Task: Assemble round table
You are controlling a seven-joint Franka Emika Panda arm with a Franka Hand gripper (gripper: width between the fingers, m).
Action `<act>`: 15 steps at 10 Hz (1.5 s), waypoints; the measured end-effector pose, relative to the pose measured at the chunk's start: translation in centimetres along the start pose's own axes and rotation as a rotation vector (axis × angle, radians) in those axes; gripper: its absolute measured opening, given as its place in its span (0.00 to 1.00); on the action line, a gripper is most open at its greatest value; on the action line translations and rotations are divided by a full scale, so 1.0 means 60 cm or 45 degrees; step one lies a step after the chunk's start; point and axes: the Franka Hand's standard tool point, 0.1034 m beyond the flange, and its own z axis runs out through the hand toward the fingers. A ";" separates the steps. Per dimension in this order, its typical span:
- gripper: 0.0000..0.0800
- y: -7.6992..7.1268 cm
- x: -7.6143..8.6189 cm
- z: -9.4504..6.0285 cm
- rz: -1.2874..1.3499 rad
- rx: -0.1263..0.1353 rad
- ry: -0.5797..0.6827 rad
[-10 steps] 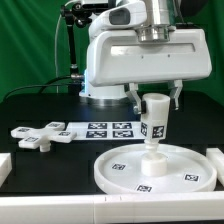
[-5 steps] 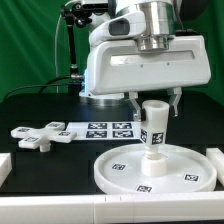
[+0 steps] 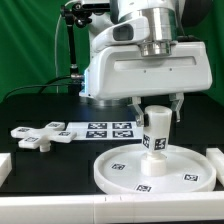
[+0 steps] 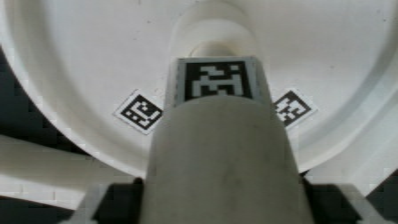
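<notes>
The short white leg (image 3: pixel 155 128) stands upright on the hub of the large round disc (image 3: pixel 110 172), which lies at the front right of the exterior view. My gripper (image 3: pixel 156 103) comes down from above and is shut on the leg's top, one finger on each side. In the wrist view the leg (image 4: pixel 221 130) fills the middle with its tag facing the camera. There the dark pads (image 4: pixel 125 200) press against its sides, and the disc (image 4: pixel 71 80) lies below. The cross-shaped foot (image 3: pixel 38 134) lies flat at the exterior view's left.
The marker board (image 3: pixel 105 128) lies on the black table behind the disc. A plain white bar (image 3: pixel 5 165) sits at the exterior view's left edge, another (image 3: pixel 215 158) at its right, and a long one (image 3: pixel 100 212) along the front.
The arm has shifted slightly to the exterior view's right and lower. The leg has moved a little with it on the disc's hub. The foot and disc have not moved.
</notes>
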 end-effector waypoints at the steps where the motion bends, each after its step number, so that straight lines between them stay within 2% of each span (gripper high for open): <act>1: 0.51 0.004 0.000 0.005 -0.007 -0.010 0.017; 5: 0.51 0.009 0.000 0.006 -0.012 -0.070 0.128; 7: 0.51 0.009 0.000 0.005 -0.013 -0.073 0.133; 9: 0.76 0.011 0.005 -0.002 -0.016 -0.071 0.130; 10: 0.80 0.014 0.010 -0.010 -0.019 -0.075 0.135; 14: 0.81 0.030 0.022 -0.044 -0.014 -0.075 0.124; 15: 0.81 0.029 0.019 -0.040 -0.013 -0.074 0.120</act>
